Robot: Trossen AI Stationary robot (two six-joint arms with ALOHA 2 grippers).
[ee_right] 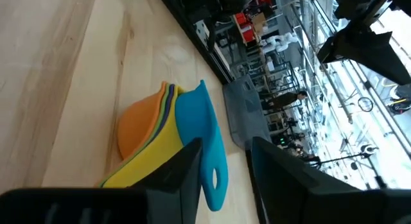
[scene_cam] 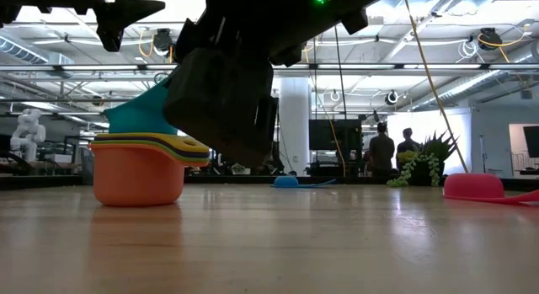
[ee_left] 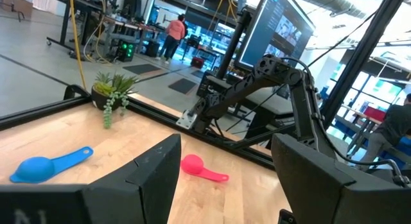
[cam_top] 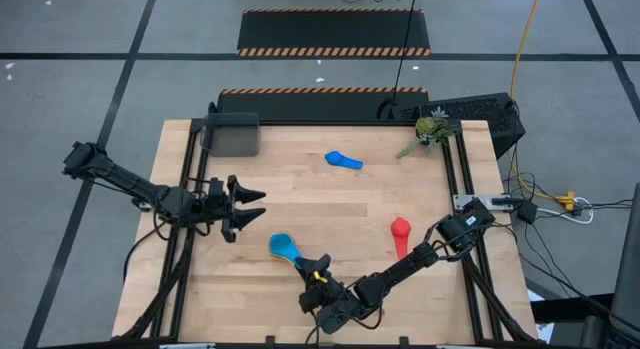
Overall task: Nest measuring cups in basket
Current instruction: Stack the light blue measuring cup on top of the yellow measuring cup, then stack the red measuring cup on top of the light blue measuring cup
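The nested stack of measuring cups (cam_top: pixel 284 248), orange at the bottom and light blue on top, sits just left of the table's centre. Just beside it, the right gripper (cam_top: pixel 318 268) has its fingers parted around the light blue handle. Beyond the stack lie the red cup (cam_top: pixel 400 229), the open left gripper (cam_top: pixel 250 209), the blue cup (cam_top: pixel 343 160), and farthest, the basket (cam_top: pixel 230 135).

Wooden table (cam_top: pixel 300 204) has a nested cup stack (cam_top: pixel 283 247) at 8 o'clock, blue cup (cam_top: pixel 343 160) at 12, red cup (cam_top: pixel 400 230) around 4, grey basket (cam_top: pixel 230 135) at 10, plant sprig (cam_top: pixel 430 131) at 2.
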